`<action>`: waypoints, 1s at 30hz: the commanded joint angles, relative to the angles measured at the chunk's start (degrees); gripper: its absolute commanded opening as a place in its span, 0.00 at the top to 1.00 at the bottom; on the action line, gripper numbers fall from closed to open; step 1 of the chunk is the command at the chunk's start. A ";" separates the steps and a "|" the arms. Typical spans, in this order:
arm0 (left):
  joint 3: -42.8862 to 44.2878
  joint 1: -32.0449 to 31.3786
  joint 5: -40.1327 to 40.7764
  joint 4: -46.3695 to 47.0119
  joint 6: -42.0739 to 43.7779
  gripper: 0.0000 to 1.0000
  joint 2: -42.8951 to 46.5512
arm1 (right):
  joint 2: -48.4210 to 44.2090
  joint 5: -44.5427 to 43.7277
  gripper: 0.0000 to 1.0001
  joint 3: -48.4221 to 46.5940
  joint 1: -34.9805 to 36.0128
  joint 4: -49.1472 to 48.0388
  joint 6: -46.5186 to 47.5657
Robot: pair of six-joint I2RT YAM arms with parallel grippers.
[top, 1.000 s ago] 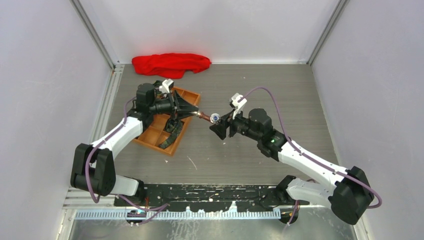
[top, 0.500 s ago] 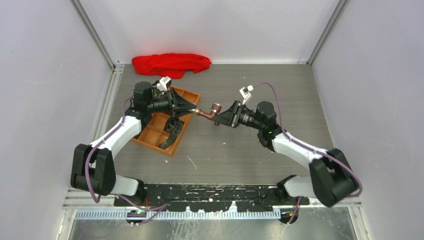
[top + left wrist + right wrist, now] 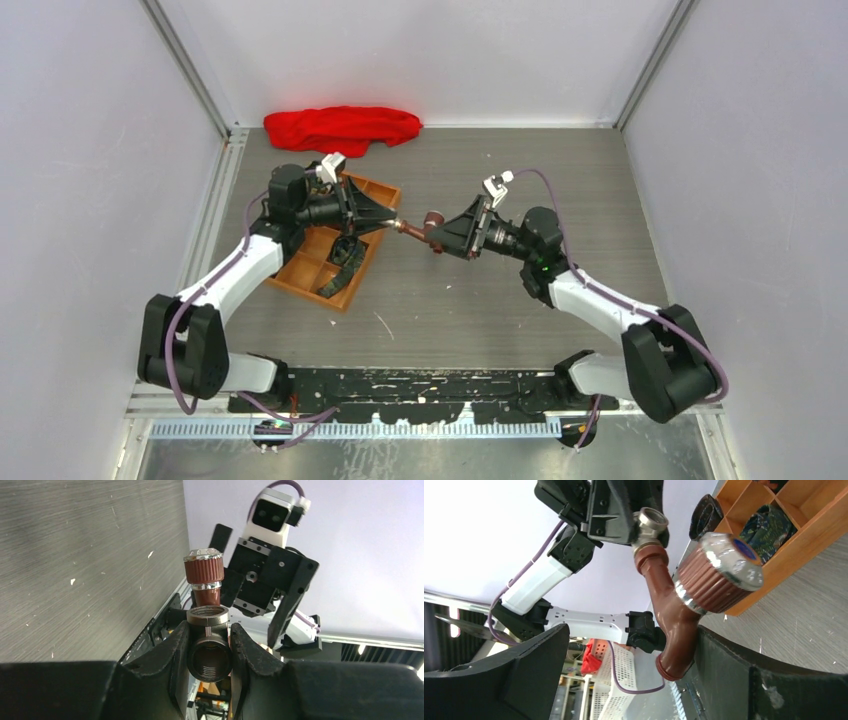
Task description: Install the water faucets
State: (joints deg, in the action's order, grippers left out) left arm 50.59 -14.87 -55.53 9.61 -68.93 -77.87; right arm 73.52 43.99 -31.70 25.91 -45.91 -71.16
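One water faucet (image 3: 427,222), reddish-brown with a ribbed knob and silvery cap, hangs in the air between my two grippers. My left gripper (image 3: 392,223) is shut on its threaded end, seen in the left wrist view (image 3: 209,647) with the knob (image 3: 203,569) above it. In the right wrist view the faucet body (image 3: 670,617) and knob (image 3: 719,575) sit between my right gripper's (image 3: 634,632) wide-open jaws, the spout resting against the right finger (image 3: 744,675). The right gripper also shows in the top view (image 3: 445,233). No other faucet is in view.
An orange compartment tray (image 3: 372,186) lies under the left arm with dark coiled straps (image 3: 345,252) in it; it also shows in the right wrist view (image 3: 791,542). A red cloth (image 3: 340,128) lies at the back wall. Grey walls enclose the table.
The faucet has rotated from knob-up to knob-sideways in the left gripper. The right gripper has turned, and its open jaws now stand around the spout.
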 commanded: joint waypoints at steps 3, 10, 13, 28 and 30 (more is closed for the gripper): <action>-0.71 0.03 3.25 3.28 0.30 1.00 3.66 | -3.53 1.67 0.02 -3.20 -0.18 2.95 2.17; -0.56 -0.03 3.67 0.00 2.62 1.00 2.98 | -0.26 3.70 0.02 -4.70 -0.15 -20.87 -12.78; 0.63 0.00 3.64 -4.40 5.72 1.00 3.05 | -1.67 2.82 0.02 -6.66 -0.24 -17.66 -8.54; 2.83 0.08 3.98 -4.78 4.54 1.00 2.87 | -11.52 -7.84 0.04 -21.06 0.07 50.71 45.50; 3.19 0.06 3.94 -5.31 4.90 1.00 2.68 | -13.29 -11.28 0.04 -21.21 1.50 52.47 51.38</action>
State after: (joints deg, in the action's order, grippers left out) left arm 51.31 -14.68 -51.40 4.95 -65.80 -75.11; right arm 64.53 40.60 -49.84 25.93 -3.88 -38.17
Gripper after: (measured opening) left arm 0.296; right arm 0.956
